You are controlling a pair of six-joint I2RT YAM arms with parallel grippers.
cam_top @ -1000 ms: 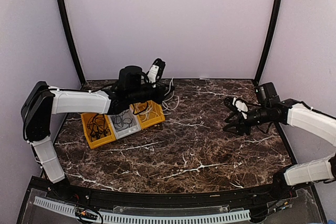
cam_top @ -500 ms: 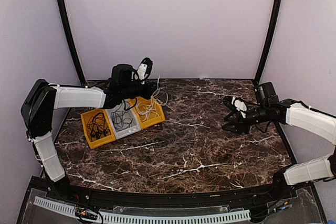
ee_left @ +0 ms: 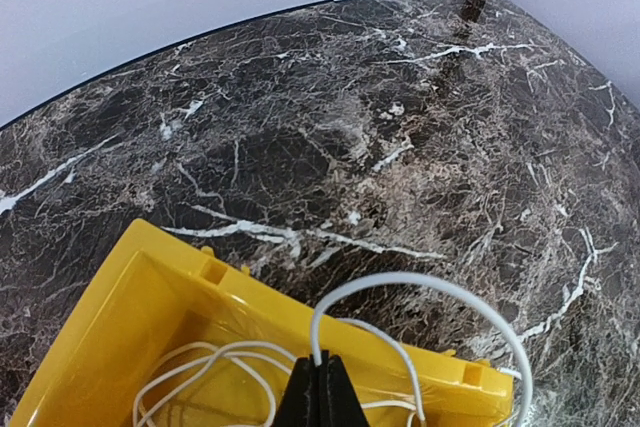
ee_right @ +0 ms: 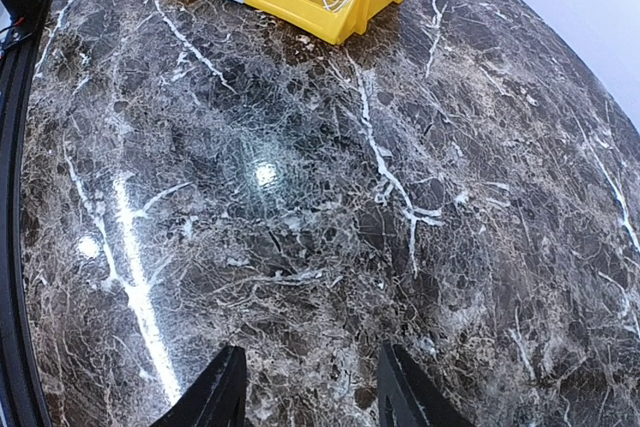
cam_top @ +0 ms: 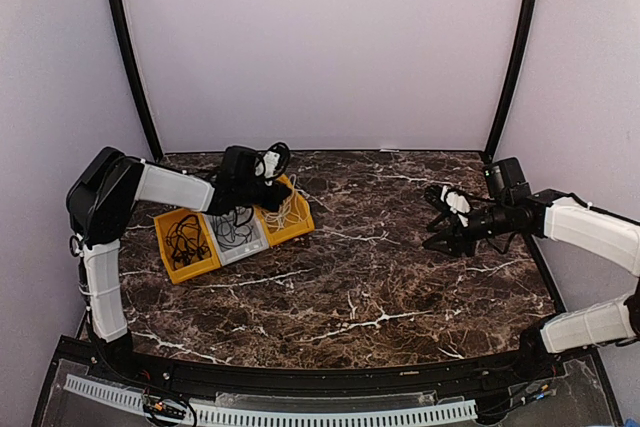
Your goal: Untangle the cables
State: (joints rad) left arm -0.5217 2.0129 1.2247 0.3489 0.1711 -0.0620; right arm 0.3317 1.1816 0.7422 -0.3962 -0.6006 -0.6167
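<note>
1. Left wrist view: the left claw (ee_left: pixel 320 389) is seen with its fingertips pressed together, and a white cable (ee_left: pixel 400 276) is pinched between them
2. From the pinch the white cable is carried up and round in an open loop, which arches past the far rim of a yellow bin (ee_left: pixel 130 317) and comes down at the right edge of the picture
3. More white cables (ee_left: pixel 210 362) are seen lying in loose loops inside that bin, just beside the claw tips
4. Beyond the bin, the dark marbled surface (ee_left: pixel 350 117) is shown running back to a pale wall
5. In the top external view the left claw is placed over the rightmost of three bins, which are set touching in a row at the left rear of the surface
6. Black cables (cam_top: pixel 185 239) are seen coiled in the leftmost bin (cam_top: pixel 192 271), also yellow, and a dark cable (cam_top: pixel 236 231) is seen in the grey middle bin (cam_top: pixel 248 252)
7. The right claw (ee_right: pixel 312 399) is seen with its fingers (ee_right: pixel 222 395) spread apart and with only marble visible between them
8. It is held at the right side of the surface, pointed toward the bins and well apart from every cable; the surface is not touched
</note>
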